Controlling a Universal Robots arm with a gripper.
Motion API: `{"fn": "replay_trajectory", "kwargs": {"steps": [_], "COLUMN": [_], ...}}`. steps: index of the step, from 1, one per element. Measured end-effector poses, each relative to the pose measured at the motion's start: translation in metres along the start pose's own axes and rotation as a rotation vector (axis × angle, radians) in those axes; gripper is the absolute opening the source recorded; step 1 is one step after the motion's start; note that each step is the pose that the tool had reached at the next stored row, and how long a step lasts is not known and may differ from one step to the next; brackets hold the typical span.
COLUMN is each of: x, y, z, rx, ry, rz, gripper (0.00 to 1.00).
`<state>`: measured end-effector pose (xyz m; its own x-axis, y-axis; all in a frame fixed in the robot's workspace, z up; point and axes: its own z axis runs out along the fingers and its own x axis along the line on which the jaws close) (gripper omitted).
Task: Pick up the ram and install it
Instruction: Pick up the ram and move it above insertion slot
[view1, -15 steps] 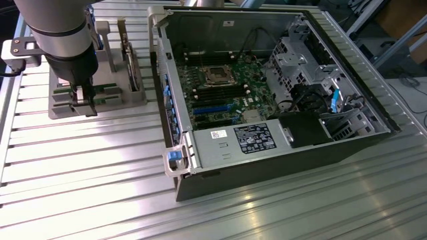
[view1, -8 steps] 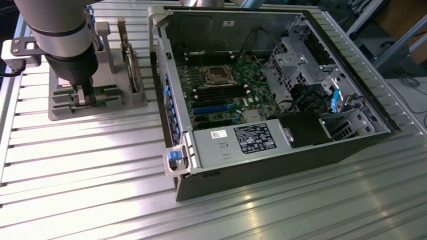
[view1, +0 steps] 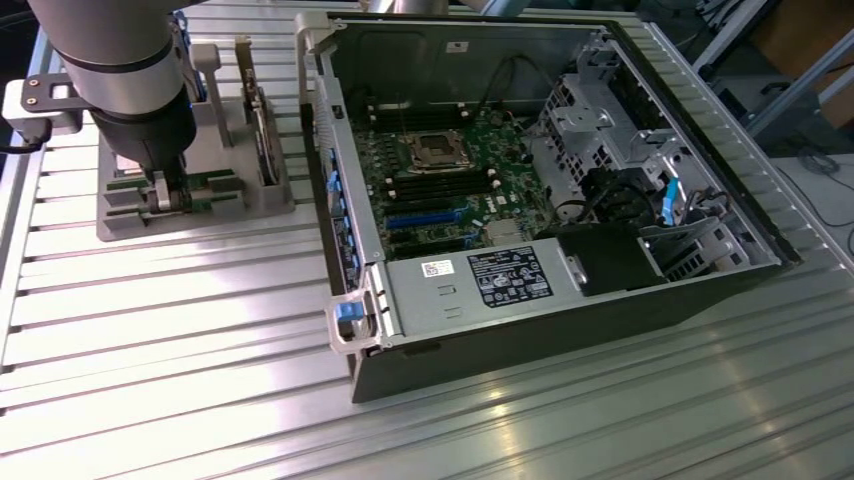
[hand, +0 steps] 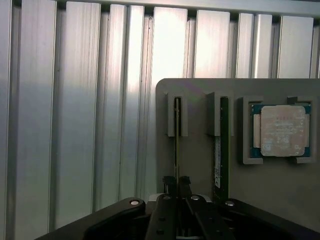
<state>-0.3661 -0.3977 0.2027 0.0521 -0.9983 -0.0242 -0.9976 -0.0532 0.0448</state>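
In the wrist view the ram (hand: 177, 135) is a thin green stick seen edge-on, standing upright in a slot of the grey holder (hand: 200, 100). My gripper (hand: 177, 182) is shut on the stick's middle, with the fingertips pressed to both faces. A second green stick (hand: 220, 145) stands in the neighbouring slot. In the exterior view my gripper (view1: 167, 193) reaches straight down into the grey holder (view1: 267, 200) at that view's left. The open computer case (view1: 454, 50) lies to the right, with its motherboard (view1: 447, 175) exposed.
A square silver processor chip (hand: 282, 130) lies in a pocket of the holder beside the sticks. An expansion card (view1: 260, 120) stands upright on the holder. The case holds a power supply (view1: 494, 280) and drive bays (view1: 601, 110). A ribbed aluminium table (view1: 174, 330) lies all around.
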Motion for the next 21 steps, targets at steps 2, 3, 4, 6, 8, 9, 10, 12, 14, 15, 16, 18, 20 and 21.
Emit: {"fn": "replay_trajectory", "kwargs": {"steps": [2, 3, 4, 6, 8, 9, 10, 12, 14, 15, 16, 18, 20, 21], "x": [0.000, 0.000, 0.000, 0.000, 0.000, 0.000, 0.000, 0.000, 0.000, 0.000, 0.000, 0.000, 0.000, 0.000], "y": [0.0000, 0.0000, 0.0000, 0.0001, 0.0001, 0.0001, 0.0002, 0.0003, 0.0003, 0.0004, 0.0005, 0.0006, 0.0008, 0.0009], "z": [-0.0001, -0.0002, -0.0003, -0.0013, -0.0023, -0.0032, -0.0038, -0.0055, -0.0075, -0.0093, -0.0111, -0.0147, -0.0184, -0.0193], "rx": [0.0002, 0.0003, 0.0003, -0.0002, -0.0001, -0.0001, 0.0000, 0.0000, 0.0000, 0.0001, 0.0001, 0.0001, 0.0000, 0.0001], "ry": [-0.0002, -0.0002, -0.0002, 0.0001, 0.0000, 0.0001, 0.0000, 0.0000, -0.0003, -0.0007, -0.0009, -0.0010, -0.0009, -0.0010], "rz": [0.000, 0.000, 0.000, 0.000, 0.000, 0.000, 0.000, 0.000, 0.000, 0.000, 0.000, 0.000, 0.000, 0.000], "gripper": [0.13, 0.13, 0.13, 0.13, 0.13, 0.13, 0.13, 0.13, 0.13, 0.13, 0.13, 0.13, 0.13, 0.13]}}
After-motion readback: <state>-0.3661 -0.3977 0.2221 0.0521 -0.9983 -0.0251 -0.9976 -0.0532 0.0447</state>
